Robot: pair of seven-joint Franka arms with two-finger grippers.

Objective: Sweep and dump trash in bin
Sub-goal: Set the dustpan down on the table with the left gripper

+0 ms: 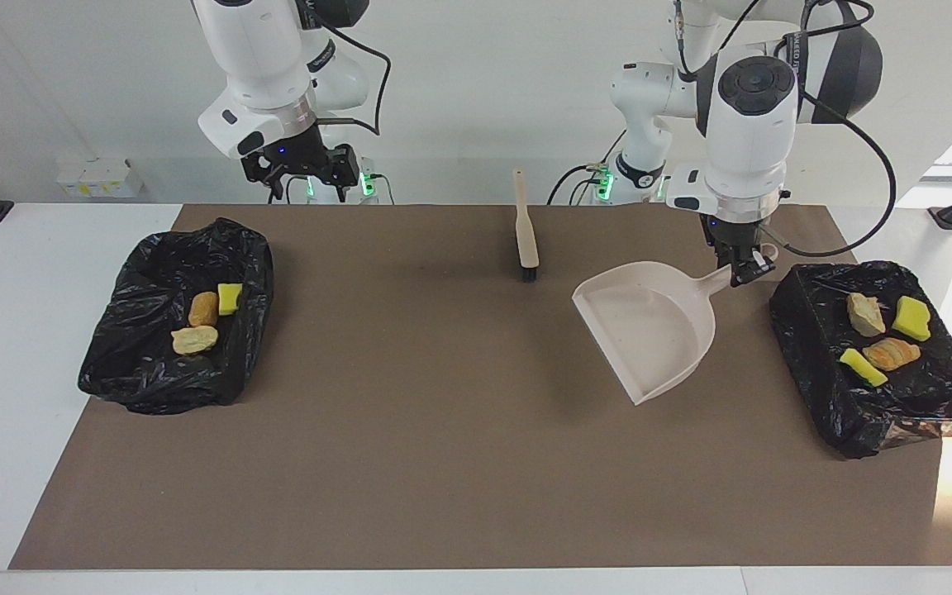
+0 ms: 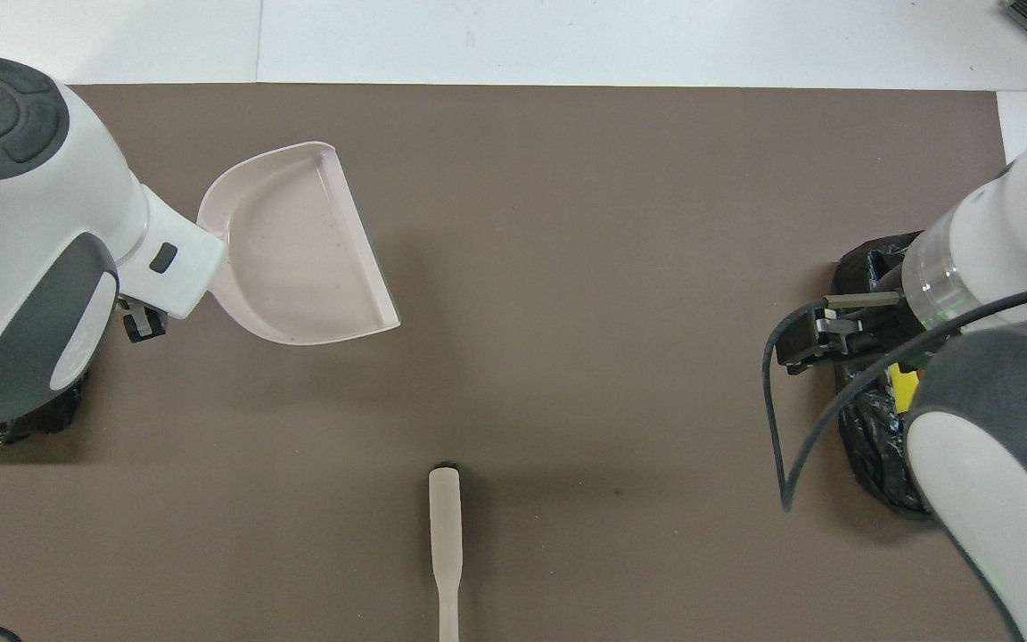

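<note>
All seven pieces of trash [image 1: 879, 337] lie in the two black bins [image 1: 815, 330] at three and nine o'clock. The left gripper [image 1: 745, 273] clamps the empty dustpan [image 1: 649, 326] (only set-down remains, I judge); the right gripper [image 1: 304, 168] hangs wide.

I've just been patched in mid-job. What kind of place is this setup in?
Most likely a robotics lab test bench rather than a real kitchen or workshop: two arms mounted at a white table, a plain brown mat as work surface, and staged trash in bag-lined bins.
</note>
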